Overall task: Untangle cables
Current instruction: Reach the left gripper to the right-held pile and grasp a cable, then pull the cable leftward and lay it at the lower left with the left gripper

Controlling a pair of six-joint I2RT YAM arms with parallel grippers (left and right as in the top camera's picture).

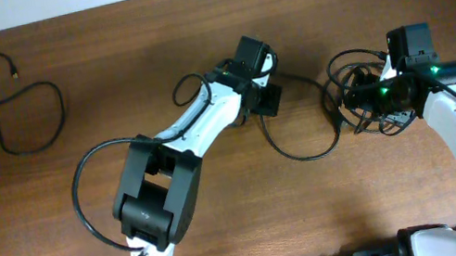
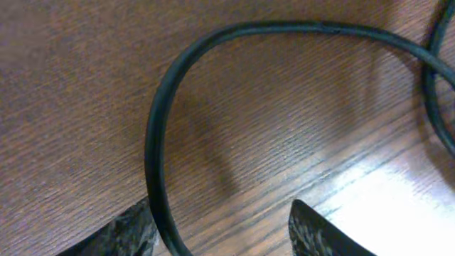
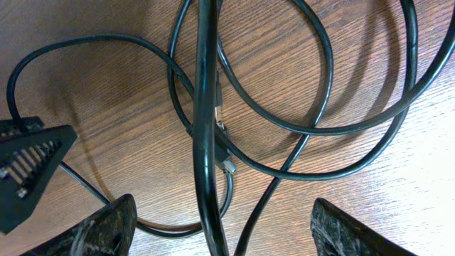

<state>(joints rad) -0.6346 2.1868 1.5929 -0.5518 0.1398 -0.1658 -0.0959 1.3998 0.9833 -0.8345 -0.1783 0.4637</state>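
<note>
Black cables, item one: knotted clump (image 1: pixel 359 95) of thin overlapping loops, lying on the brown wooden surface (image 1: pixel 145 30) towards its right side, under the right pincer (image 3: pixel 220 227). Right pincer: fingers spread wide, gripping nothing, several strands crossing the gap between them. Item two: long strand (image 1: pixel 301 157), curving out of the clump to the left pincer (image 2: pixel 224 231) at mid-surface. Left pincer: spread wide, the strand lying just beside one finger, not pinched. Item three: separate loose loop (image 1: pixel 23 89) with a small plug end, at the overhead view's upper left, well apart from both arms.
</note>
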